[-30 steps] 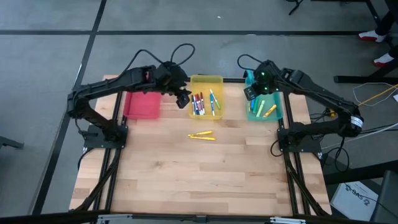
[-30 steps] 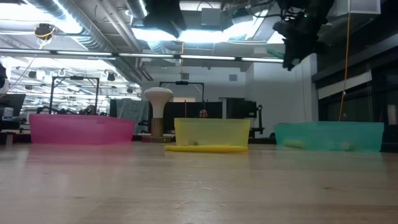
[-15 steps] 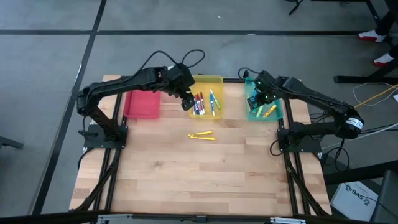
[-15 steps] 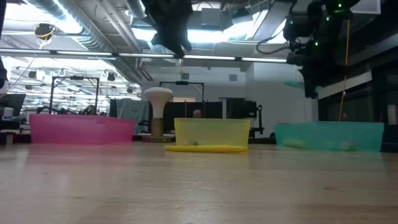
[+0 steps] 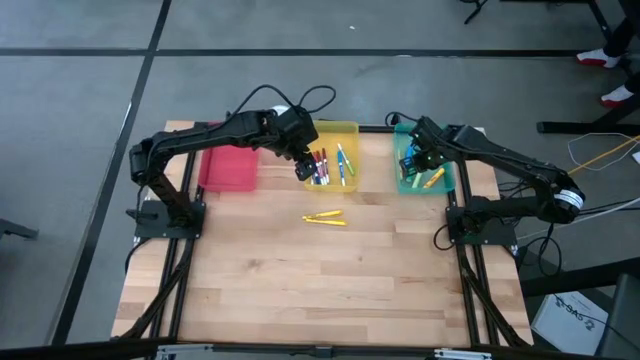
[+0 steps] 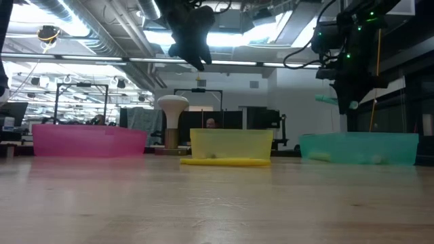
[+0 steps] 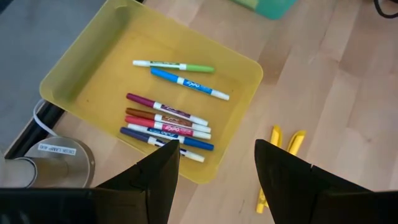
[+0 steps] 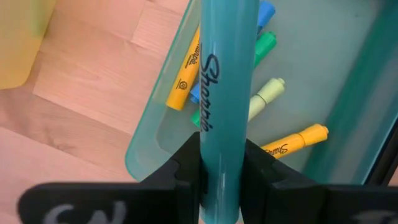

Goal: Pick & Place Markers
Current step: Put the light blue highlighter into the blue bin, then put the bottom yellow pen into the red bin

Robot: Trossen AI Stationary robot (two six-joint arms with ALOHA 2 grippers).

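Note:
My right gripper (image 8: 221, 149) is shut on a teal marker (image 8: 225, 74) and hangs over the teal tray (image 5: 441, 184) at the far right. In that tray lie yellow, green, blue and orange markers (image 8: 184, 79). My left gripper (image 7: 215, 149) stands open, with nothing between its fingers, above the near left part of the yellow tray (image 7: 81, 65). Several thin markers (image 7: 166, 121) lie on that tray's floor. Two yellow markers (image 5: 325, 218) lie on the table in front of the yellow tray. My right gripper pinches the teal marker's barrel (image 8: 221, 171) between its two fingers, which point steeply down and lie across it. The marker sticks out roughly level from the fingers (image 6: 326, 99). It is lifted clear above the teal tray.
A red tray (image 5: 228, 167) stands at the far left. Behind the yellow tray stands a white-topped hourglass-like object (image 6: 172, 122). The near half of the wooden table (image 5: 320, 290) is bare boards.
My right gripper has come down toward the teal tray with the teal marker still in its fingers, tipping more steeply down. My left gripper has sunk and gone a little toward the yellow tray, staying open.

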